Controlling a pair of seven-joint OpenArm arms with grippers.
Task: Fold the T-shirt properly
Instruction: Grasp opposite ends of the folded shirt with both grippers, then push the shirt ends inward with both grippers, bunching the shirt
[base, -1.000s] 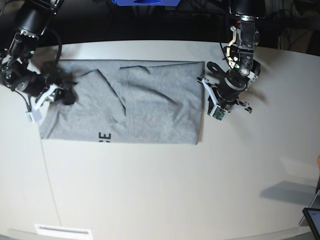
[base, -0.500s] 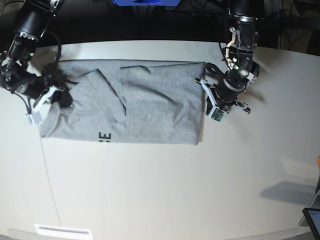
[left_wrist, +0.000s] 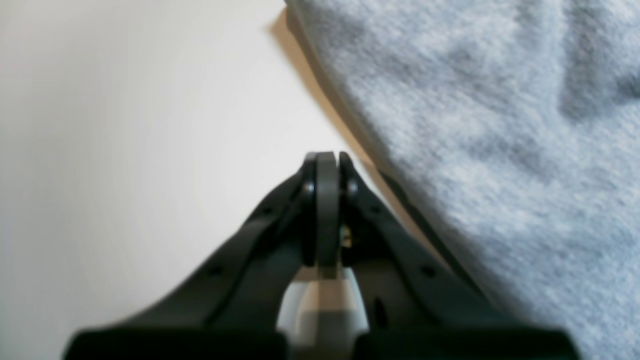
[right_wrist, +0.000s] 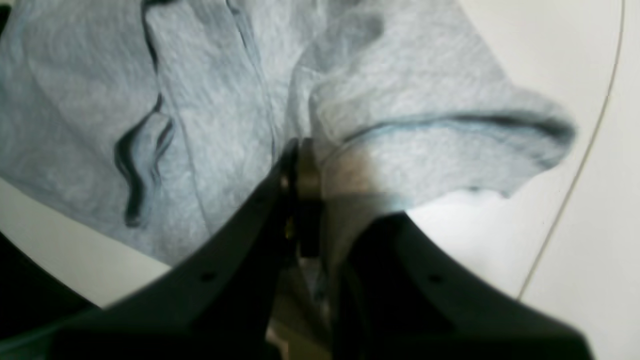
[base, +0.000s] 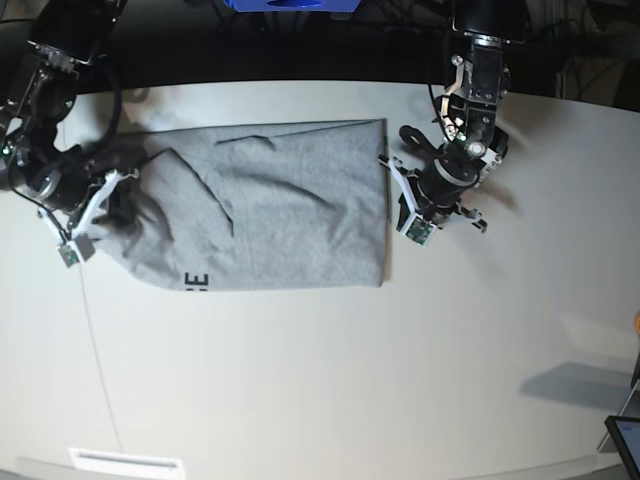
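Right gripper (right_wrist: 305, 165) clamped on T-shirt (base: 270, 205) end, arm angled low over table (base: 320, 380). Left gripper (left_wrist: 327, 170) closed, empty, just beside shirt's opposite edge.

The base view looks straight down from high above the table (base: 320, 380); both wrist views sit close behind their jaws (sharing the T-shirt (base: 270, 210)).

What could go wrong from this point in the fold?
1. The right gripper pinches only a bunched bit of the T-shirt near its edge; the cloth may slip out or drag unevenly.
2. The left gripper is shut on nothing beside the opposite edge, so that side is unheld and may skew.
3. Existing wrinkles could get folded in.
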